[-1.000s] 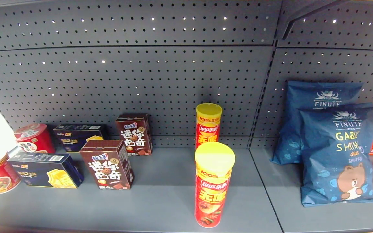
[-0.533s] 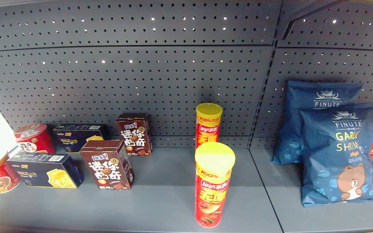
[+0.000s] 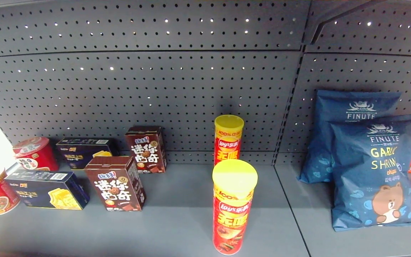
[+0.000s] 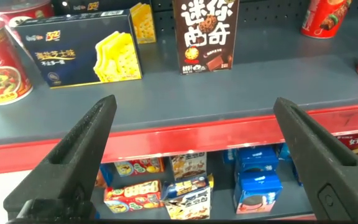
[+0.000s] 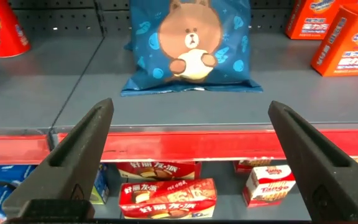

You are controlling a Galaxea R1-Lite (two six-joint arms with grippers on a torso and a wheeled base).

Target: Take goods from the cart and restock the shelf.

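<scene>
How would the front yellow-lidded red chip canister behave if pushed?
The front yellow-lidded red cylindrical chip canister stands upright, tall on a narrow base, so a high push would probably tip it. Being round, it would likely roll along the grey metal shelf once down.

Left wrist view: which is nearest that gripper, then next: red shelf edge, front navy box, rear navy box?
1. Red shelf edge, just before the left gripper.
2. Front navy box, near the shelf front.
3. Rear navy box, behind it.
</scene>
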